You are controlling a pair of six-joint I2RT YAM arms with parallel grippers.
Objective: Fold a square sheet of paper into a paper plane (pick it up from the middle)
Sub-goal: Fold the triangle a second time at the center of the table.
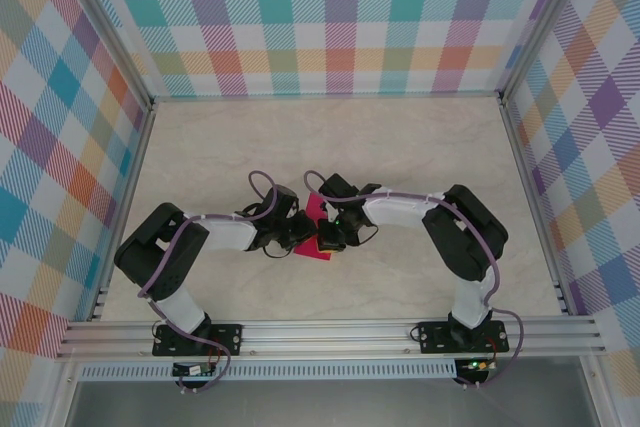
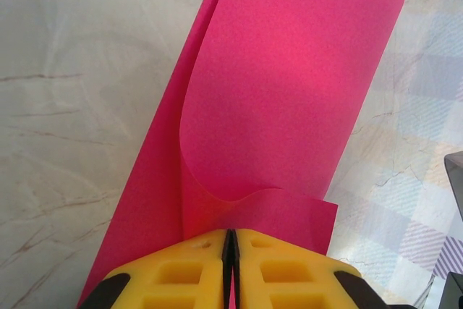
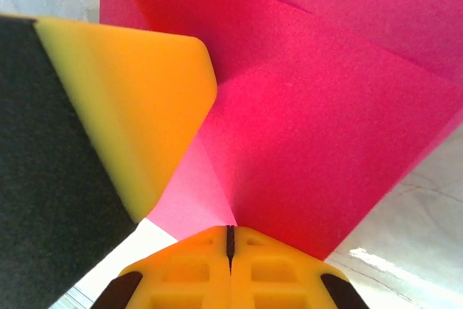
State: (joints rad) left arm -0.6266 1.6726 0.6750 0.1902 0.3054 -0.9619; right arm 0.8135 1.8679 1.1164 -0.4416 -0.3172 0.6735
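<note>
The square sheet of paper (image 1: pixel 314 210) is magenta-pink and lies between both arms near the middle of the table. In the left wrist view the paper (image 2: pixel 289 85) is doubled over, its upper layer curling in a loose fold. My left gripper (image 2: pixel 230 233) is slightly open around its near edge. In the right wrist view the paper (image 3: pixel 325 128) fans out from a crease, and my right gripper (image 3: pixel 230 228) is shut on it at the crease. The left gripper's yellow and black finger (image 3: pixel 130 113) stands close on the left. From above, the left gripper (image 1: pixel 298 237) and right gripper (image 1: pixel 328 239) nearly touch.
The pale marble table (image 1: pixel 400 147) is bounded by plaid walls (image 1: pixel 330 17) at the back and both sides. An aluminium rail (image 1: pixel 330 332) runs along the near edge, with both arm bases bolted to it. Bare table lies behind and to either side of the arms.
</note>
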